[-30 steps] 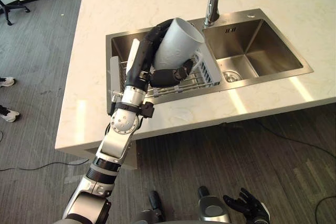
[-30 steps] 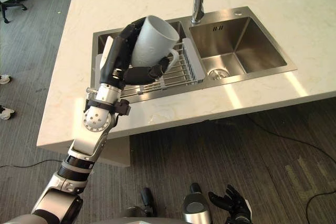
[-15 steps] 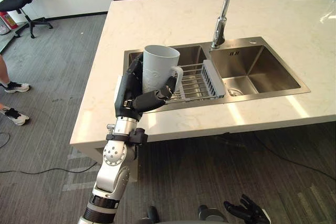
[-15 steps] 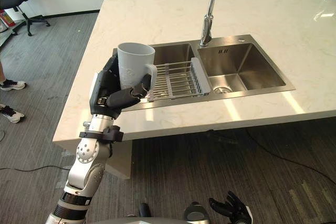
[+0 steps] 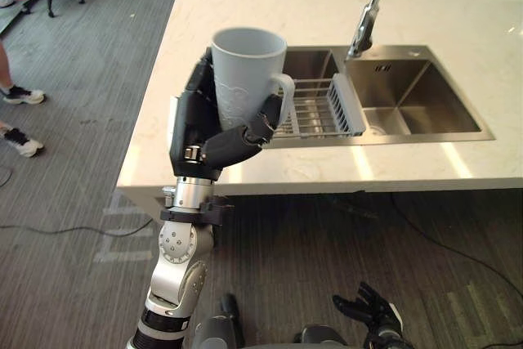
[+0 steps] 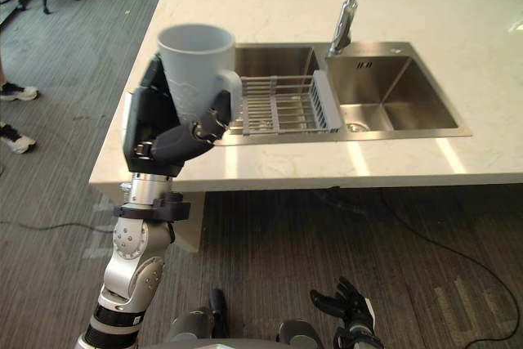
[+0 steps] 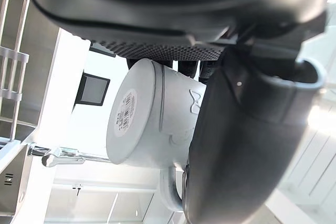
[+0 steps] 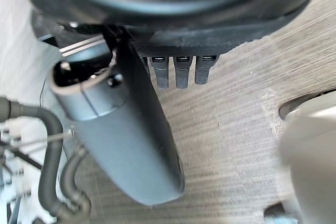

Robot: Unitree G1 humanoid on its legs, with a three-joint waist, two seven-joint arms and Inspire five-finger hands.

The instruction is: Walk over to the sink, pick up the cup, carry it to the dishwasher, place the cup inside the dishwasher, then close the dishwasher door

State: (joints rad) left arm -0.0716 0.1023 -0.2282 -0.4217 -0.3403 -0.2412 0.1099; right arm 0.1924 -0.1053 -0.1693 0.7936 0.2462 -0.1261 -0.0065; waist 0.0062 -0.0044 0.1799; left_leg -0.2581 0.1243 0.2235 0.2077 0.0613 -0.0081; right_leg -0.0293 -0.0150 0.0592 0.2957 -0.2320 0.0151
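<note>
Left hand (image 5: 198, 127) wrapped tight round the upright cup (image 5: 245, 71), it ought to hold it level walking to the dishwasher.

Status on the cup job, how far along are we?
Done: pickup. The cup is upright in the left hand, fingers curled round it, raised clear of the sink. In hand: the carry. Left: placing it in the dishwasher and closing the door. The right hand hangs open, low by the floor.
</note>
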